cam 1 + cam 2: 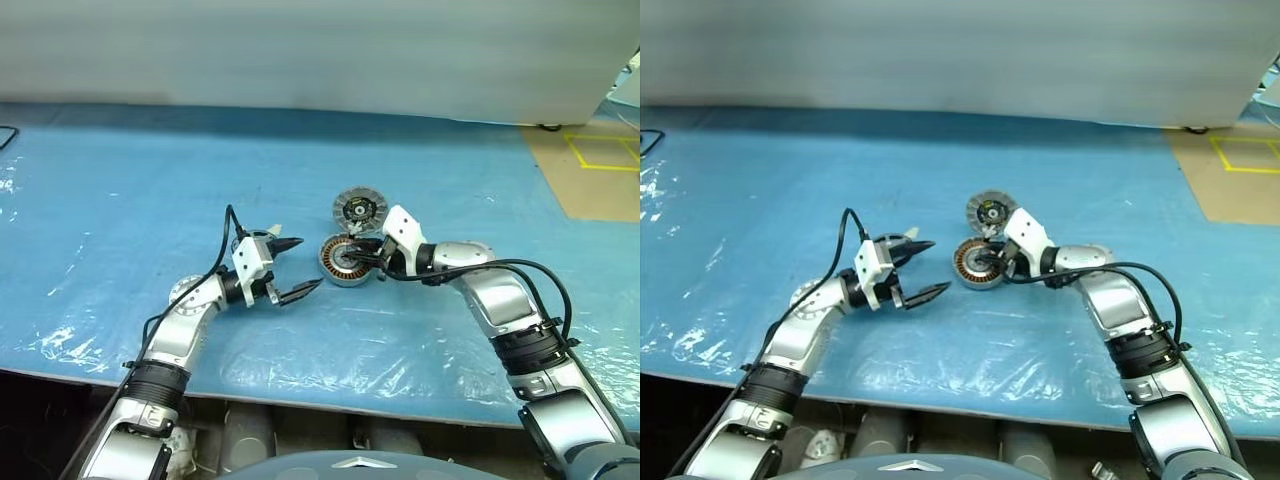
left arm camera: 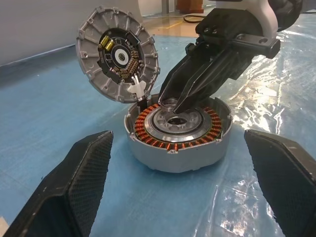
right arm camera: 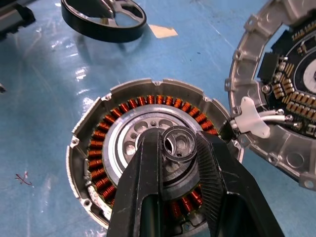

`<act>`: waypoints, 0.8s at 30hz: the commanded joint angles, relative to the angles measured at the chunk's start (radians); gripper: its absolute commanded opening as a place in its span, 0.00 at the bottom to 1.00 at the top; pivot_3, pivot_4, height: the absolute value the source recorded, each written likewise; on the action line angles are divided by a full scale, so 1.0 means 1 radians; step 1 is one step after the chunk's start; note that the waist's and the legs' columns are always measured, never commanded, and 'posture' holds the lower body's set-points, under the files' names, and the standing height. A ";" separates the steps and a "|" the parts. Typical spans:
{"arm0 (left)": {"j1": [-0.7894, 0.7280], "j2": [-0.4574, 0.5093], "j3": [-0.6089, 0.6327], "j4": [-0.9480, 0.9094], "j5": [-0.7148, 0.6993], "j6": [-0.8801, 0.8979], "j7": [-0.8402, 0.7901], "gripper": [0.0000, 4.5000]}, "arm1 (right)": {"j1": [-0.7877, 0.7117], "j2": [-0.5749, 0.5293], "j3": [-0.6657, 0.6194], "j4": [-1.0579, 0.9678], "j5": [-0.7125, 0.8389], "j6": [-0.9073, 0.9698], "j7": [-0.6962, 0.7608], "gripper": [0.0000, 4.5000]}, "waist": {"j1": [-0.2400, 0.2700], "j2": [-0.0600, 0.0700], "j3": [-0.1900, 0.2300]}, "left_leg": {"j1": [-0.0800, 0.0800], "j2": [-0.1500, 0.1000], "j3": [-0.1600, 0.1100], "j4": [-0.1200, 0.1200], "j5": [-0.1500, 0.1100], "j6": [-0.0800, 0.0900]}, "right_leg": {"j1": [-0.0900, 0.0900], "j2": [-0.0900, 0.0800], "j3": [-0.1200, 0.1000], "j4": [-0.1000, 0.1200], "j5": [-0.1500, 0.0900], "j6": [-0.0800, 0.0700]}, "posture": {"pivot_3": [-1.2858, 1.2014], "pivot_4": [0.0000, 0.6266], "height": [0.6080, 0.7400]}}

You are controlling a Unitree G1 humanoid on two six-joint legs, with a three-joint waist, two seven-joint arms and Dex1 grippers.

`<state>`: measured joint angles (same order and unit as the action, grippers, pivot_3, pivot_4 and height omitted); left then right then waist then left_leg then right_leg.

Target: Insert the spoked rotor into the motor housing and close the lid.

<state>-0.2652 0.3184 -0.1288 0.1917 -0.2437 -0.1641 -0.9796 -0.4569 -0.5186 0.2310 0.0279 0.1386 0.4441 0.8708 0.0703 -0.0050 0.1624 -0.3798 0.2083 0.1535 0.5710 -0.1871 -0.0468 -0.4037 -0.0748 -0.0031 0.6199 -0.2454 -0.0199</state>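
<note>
The motor housing (image 1: 335, 265) lies on the blue sheet, its copper windings (image 3: 98, 148) ringing a pale centre. Its lid (image 1: 359, 210) stands tilted open at the housing's far edge, circuit face (image 2: 118, 54) showing, joined by a white connector (image 3: 249, 121). Over the housing's centre, my right gripper (image 3: 178, 143) is shut on a small silver ring (image 2: 170, 103). The spoked rotor (image 3: 106, 34), a dark-rimmed wheel, lies on the sheet left of the housing. My left gripper (image 1: 308, 265) hovers just left of the housing, open and holding nothing.
Crinkled blue plastic sheet (image 1: 120, 180) covers the table. A white wall (image 1: 300, 50) runs along its far side. A brown floor patch with yellow tape (image 1: 600, 160) lies at the far right. The table's near edge (image 1: 300, 400) is close below both arms.
</note>
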 commanded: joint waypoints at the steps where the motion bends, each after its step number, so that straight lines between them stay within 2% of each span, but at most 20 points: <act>1: 0.007 0.006 0.000 -0.043 -0.006 -0.002 0.005 1.00 | -0.021 0.008 0.003 -0.015 -0.004 -0.008 0.006 0.13 | -0.001 0.000 0.000 | 0.000 0.000 0.000 0.000 0.000 0.000 | 0.000 0.000 0.000 0.000 0.000 0.000 | 0.52 0.24 1.00; 24: 0.029 0.008 -0.003 -0.047 -0.001 -0.001 0.010 1.00 | 0.001 0.027 0.040 -0.040 -0.037 -0.028 0.021 0.13 | -0.002 0.000 0.000 | 0.001 0.000 0.000 0.000 0.000 0.000 | 0.000 0.000 0.001 0.002 0.000 0.000 | 0.52 0.24 1.00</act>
<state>-0.2365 0.3206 -0.1290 0.1852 -0.2405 -0.1617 -0.9724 -0.4573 -0.4900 0.2606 0.0168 0.1030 0.4251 0.8814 0.0680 -0.0050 0.1624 -0.3786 0.2086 0.1537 0.5713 -0.1871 -0.0468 -0.4037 -0.0746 -0.0025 0.6214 -0.2454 -0.0200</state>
